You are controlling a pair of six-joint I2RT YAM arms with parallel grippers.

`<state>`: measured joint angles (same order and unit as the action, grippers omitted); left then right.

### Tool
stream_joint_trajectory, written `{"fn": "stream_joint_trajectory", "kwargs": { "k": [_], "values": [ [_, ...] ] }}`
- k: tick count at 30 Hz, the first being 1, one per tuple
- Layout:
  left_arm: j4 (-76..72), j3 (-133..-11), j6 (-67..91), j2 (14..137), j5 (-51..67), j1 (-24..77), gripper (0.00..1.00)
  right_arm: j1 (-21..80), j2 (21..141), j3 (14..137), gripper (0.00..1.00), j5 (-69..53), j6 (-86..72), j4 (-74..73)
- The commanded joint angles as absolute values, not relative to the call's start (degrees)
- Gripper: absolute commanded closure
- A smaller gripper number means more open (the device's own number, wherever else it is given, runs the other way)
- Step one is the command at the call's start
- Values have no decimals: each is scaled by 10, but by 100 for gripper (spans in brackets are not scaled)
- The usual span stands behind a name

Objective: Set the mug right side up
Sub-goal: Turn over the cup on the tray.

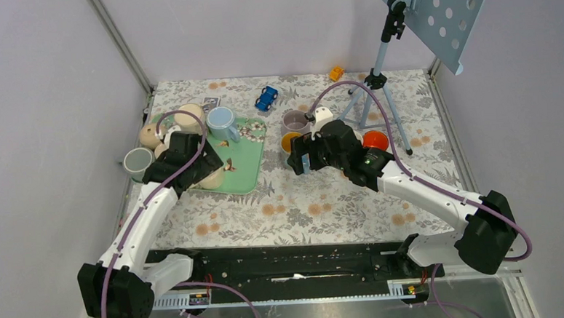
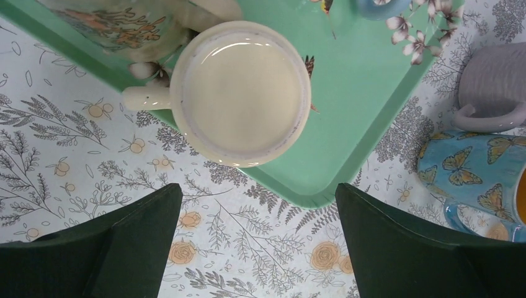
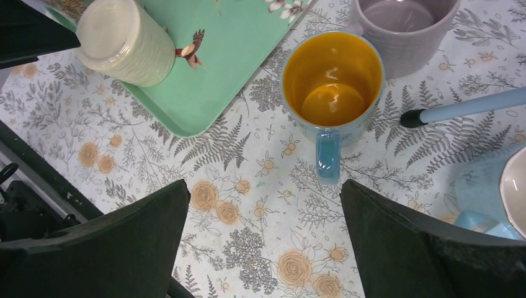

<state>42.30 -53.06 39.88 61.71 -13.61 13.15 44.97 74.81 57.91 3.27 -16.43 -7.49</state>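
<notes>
Cream mug [image 2: 240,93] stands base-up at the corner of the green tray [image 2: 366,93], its handle [image 2: 146,97] reaching past the tray's edge. My left tool [image 2: 257,195] hovers above it, spread wide and empty, which I judge is to straddle the body. My right tool [image 3: 263,189] is likewise wide and empty. It hangs over the yellow-lined mug [image 3: 332,81] on the counter [image 3: 248,261], clear of the work.
</notes>
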Motion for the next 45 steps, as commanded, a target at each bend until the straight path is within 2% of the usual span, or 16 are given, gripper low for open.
{"fn": "stream_joint_trajectory", "kwargs": {
  "k": [1,10,14,20,27,36,45],
  "values": [
    [365,-494,394,584,-116,109,1,450,734,578,0,4,-172,-64],
    [287,-419,412,578,-68,42,1,450,723,574,0,-12,-174,-66],
    [207,-378,424,568,-34,28,1,450,712,565,0,-22,-174,-59],
    [80,-328,440,555,-3,25,1,450,701,559,0,-35,-174,-53],
    [10,-321,440,596,75,41,1,450,691,551,0,-25,-169,-58],
    [-6,-415,426,709,55,165,1,450,695,546,0,-28,-178,-54],
    [156,-512,351,688,-61,178,1,449,688,544,0,-24,-178,-57]
  ]
}}
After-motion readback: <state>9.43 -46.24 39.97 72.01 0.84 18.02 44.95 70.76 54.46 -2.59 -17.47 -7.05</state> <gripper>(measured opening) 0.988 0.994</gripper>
